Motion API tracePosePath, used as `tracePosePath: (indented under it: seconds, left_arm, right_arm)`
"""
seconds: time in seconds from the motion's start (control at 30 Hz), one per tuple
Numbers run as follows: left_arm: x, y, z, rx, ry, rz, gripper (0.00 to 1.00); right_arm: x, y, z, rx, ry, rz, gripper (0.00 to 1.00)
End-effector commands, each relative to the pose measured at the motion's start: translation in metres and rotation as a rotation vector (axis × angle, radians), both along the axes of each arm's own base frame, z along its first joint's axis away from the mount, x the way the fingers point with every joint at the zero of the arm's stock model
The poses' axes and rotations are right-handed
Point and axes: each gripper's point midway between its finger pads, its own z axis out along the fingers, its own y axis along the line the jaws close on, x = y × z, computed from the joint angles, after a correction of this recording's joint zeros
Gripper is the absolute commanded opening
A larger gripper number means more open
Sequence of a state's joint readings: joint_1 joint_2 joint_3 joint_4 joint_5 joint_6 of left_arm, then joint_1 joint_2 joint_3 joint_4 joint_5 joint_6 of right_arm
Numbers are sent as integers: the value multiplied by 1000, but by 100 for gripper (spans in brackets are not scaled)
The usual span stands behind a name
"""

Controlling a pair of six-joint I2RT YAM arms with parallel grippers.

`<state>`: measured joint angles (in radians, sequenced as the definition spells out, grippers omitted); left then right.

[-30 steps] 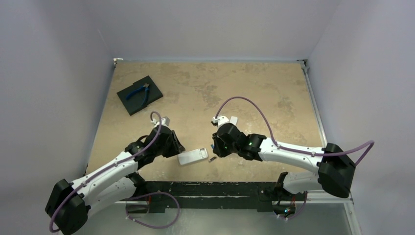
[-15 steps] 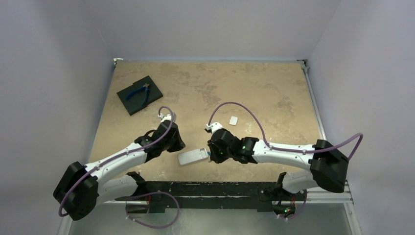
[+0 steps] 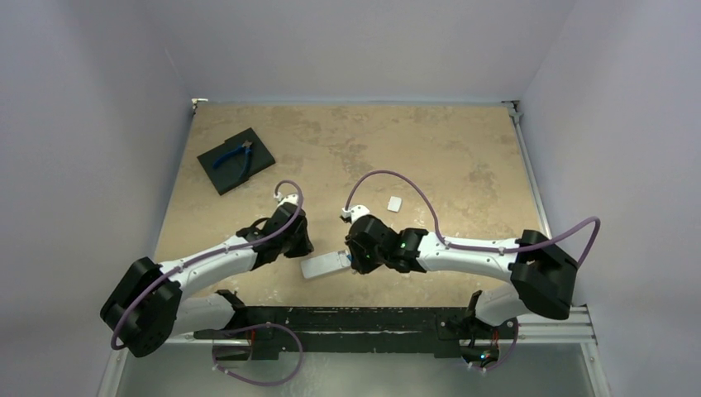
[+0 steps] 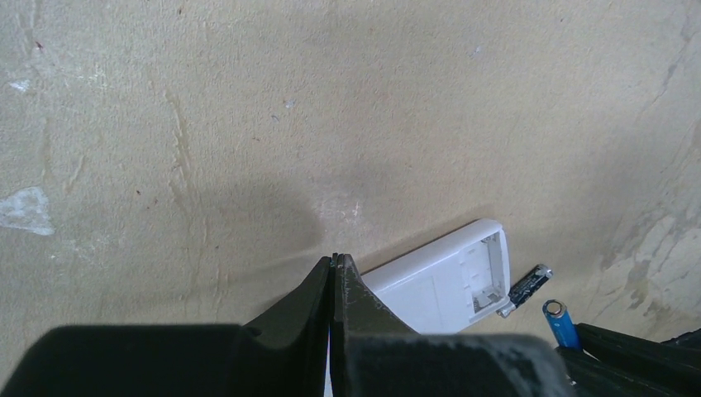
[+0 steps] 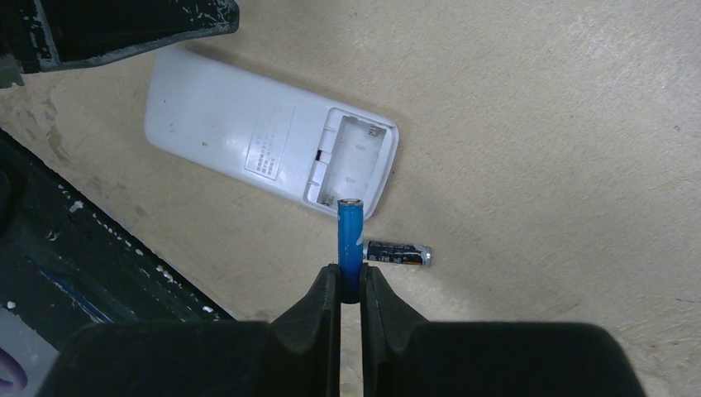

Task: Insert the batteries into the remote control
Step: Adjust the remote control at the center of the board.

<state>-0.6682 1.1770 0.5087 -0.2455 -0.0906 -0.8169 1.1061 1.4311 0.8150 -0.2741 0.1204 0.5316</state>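
Clamping the blue battery by its lower end, the right gripper holds it with its top at the edge of the open compartment of the remote. The remote lies back-up on the table. The dark battery lies on the table just beside that end. The left gripper, fingers pressed together and empty, sits at the remote's other end, possibly touching it.

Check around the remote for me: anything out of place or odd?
Nothing damaged. The remote control lies face down, its battery bay open and empty. The dark battery lies loose beside that end, the blue battery is in the right gripper, and a small white piece, perhaps the cover, sits well apart.
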Motion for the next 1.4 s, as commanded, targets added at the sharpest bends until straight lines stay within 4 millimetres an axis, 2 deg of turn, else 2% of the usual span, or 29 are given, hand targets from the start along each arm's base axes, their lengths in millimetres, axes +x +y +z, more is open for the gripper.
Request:
tracePosePath:
  seconds: [0.0,0.33,0.67,1.13,1.37]
  left_arm:
    - [3,-1,-6,5,-11,-25,0]
    - [-16,-1,-15,27,52,-123,0]
    - [-38,-18,-20,-77,128,-201,0]
    - [-59,-26,-21,-166,172,-203,0]
    - [-67,-29,-15,-242,173,-177,0]
  right_arm:
    - [9,11,15,26,-35,-15,0]
    - [12,8,15,1,-47,-26,0]
    - [14,10,17,-29,-58,9,0]
    - [17,15,22,-136,-106,200,0]
    - [19,16,25,-178,-161,338,0]
